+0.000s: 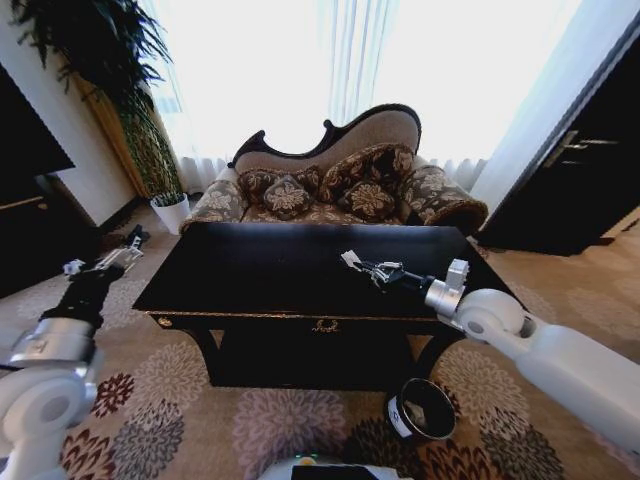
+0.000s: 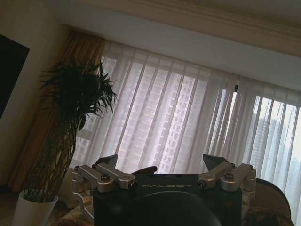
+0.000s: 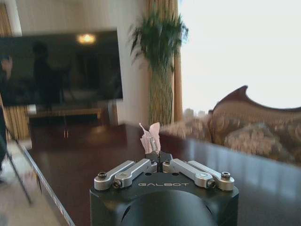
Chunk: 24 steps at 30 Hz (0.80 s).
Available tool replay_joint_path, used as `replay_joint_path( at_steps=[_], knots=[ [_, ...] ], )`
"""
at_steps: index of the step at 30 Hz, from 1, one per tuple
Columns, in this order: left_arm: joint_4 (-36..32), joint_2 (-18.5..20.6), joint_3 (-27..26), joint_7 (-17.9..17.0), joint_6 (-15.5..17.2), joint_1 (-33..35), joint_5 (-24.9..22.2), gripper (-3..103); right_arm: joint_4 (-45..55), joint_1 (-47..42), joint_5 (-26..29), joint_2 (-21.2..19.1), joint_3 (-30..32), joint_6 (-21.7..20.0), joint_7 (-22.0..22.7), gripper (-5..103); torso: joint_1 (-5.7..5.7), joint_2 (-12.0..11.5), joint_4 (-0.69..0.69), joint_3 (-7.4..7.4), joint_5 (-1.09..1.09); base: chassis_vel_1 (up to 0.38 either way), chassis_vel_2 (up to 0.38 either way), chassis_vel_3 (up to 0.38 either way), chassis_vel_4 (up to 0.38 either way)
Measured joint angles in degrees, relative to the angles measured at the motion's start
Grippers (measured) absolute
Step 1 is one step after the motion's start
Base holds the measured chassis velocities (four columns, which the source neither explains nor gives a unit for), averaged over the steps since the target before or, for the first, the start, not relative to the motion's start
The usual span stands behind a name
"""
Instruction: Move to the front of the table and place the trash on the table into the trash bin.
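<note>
The glossy black table [image 1: 250,275] with gold trim stands in front of me. My right gripper [image 1: 366,267] reaches over its right half, shut on a white crumpled paper scrap [image 1: 350,259]. In the right wrist view the trash scrap [image 3: 151,136] sticks up from between the closed fingertips of the right gripper [image 3: 157,154], well above the tabletop [image 3: 94,160]. The black trash bin [image 1: 424,409] with a pale rim stands on the carpet by the table's front right leg, below my right arm. My left gripper [image 1: 124,252] hovers off the table's left end, and the left wrist view shows it [image 2: 160,162] open and holding nothing.
A patterned sofa [image 1: 340,185] stands behind the table. A white plant pot [image 1: 172,210] and tall plant sit at the back left, beside a dark low cabinet [image 1: 25,215]. A dark door [image 1: 585,160] is at the right. Floral carpet surrounds the table.
</note>
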Motion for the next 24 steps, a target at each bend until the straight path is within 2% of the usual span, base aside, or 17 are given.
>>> replay_joint_path(
  at_steps=[1, 2, 3, 5, 6, 8, 9, 11, 12, 15, 16, 17, 20, 21, 24],
  knots=[
    [0.1, -0.1, 0.4, -0.1, 0.0, -0.1, 0.0, 100, 0.6, -2.1, 0.2, 0.4, 2.7, 0.2, -0.3, 1, 0.00, 0.0, 0.00, 0.00, 0.00, 0.000, 0.000, 0.000, 0.000],
    [0.1, -0.1, 0.4, -0.1, 0.0, -0.1, 0.0, 100, 0.6, -2.1, 0.2, 0.4, 2.7, 0.2, -0.3, 1, 0.00, 0.0, 0.00, 0.00, 0.00, 0.000, 0.000, 0.000, 0.000],
    [0.4, -0.4, 1.3, -0.3, 0.0, -0.3, 0.0, 100, 2.0, -9.0, 0.3, 1.9, 9.7, 0.8, -2.0, 1, 0.00, 0.0, -0.02, -0.01, -0.07, 0.000, 0.000, 0.000, 0.000],
    [0.5, -0.6, 2.5, -0.6, 0.0, -0.6, 0.0, 100, 3.1, -19.4, -0.5, 4.9, 19.1, 2.2, -5.3, 1, 0.00, 0.0, -0.04, 0.00, 0.03, 0.000, 0.000, 0.000, 0.000],
    [0.5, -0.7, 3.0, -0.6, 0.0, -0.7, 0.0, 100, 3.3, -24.6, -1.2, 6.8, 24.0, 3.5, -7.6, 1, -0.01, 0.0, -0.03, 0.00, -0.02, 0.000, 0.000, 0.000, 0.000],
    [0.5, -0.8, 3.2, -0.7, 0.0, -0.7, 0.0, 100, 3.3, -26.8, -1.5, 7.7, 26.0, 4.1, -8.7, 1, -0.01, 0.0, -0.04, -0.01, -0.02, 0.000, 0.000, 0.000, 0.000],
    [0.3, -0.7, 3.9, -0.7, 0.0, -1.0, 0.1, 100, 3.0, -32.8, -2.5, 10.6, 30.9, 6.6, -12.5, 1, -0.01, 0.0, -0.05, -0.01, 0.00, 0.000, 0.000, 0.000, 0.000],
    [0.0, -0.5, 5.0, -0.7, 0.0, -1.7, 0.2, 100, 1.4, -40.0, -2.9, 15.1, 35.8, 10.8, -18.3, 1, -0.01, 0.0, -0.05, -0.01, 0.01, 0.000, 0.000, 0.000, 0.000],
    [0.0, -0.5, 5.0, -0.7, 0.0, -1.7, 0.2, 100, 1.4, -40.0, -2.9, 15.1, 35.8, 10.8, -18.3, 1, -0.01, 0.0, -0.05, -0.01, 0.01, 0.000, 0.000, 0.000, 0.000],
    [0.0, -0.3, 6.3, -0.8, 0.1, -2.3, 0.4, 100, 0.9, -44.8, -2.2, 19.5, 39.0, 13.7, -22.3, 1, -0.01, 0.0, -0.05, -0.01, 0.00, 0.000, 0.000, 0.000, 0.000],
    [0.3, -0.3, 7.3, -0.8, 0.2, -2.8, 0.9, 100, 1.1, -47.3, -1.7, 22.3, 40.9, 15.1, -24.2, 1, -0.01, 0.0, -0.03, -0.01, -0.02, 0.000, 0.000, 0.000, 0.000],
    [0.3, -0.3, 7.3, -0.8, 0.2, -2.8, 0.9, 100, 1.1, -47.3, -1.7, 22.3, 40.9, 15.1, -24.2, 1, -0.01, 0.0, -0.03, -0.01, -0.02, 0.000, 0.000, 0.000, 0.000],
    [0.8, -0.6, 8.4, -0.8, 0.2, -3.3, 1.4, 100, 1.7, -49.3, -0.8, 25.5, 42.4, 16.2, -26.2, 1, -0.01, 0.0, -0.04, -0.01, -0.02, 0.000, 0.000, 0.000, 0.000],
    [1.1, -0.9, 8.8, -0.7, 0.2, -3.4, 1.6, 100, 1.9, -50.5, -0.6, 27.7, 43.1, 16.9, -27.9, 1, -0.01, 0.0, -0.03, -0.01, -0.03, 0.000, 0.000, 0.000, 0.000],
    [1.4, -1.3, 9.0, -0.5, 0.0, -3.5, 1.6, 100, 1.5, -51.8, -1.4, 30.1, 43.2, 18.1, -29.7, 1, 0.00, 0.0, -0.03, -0.01, -0.02, 0.000, 0.000, 0.000, 0.000]
  ],
)
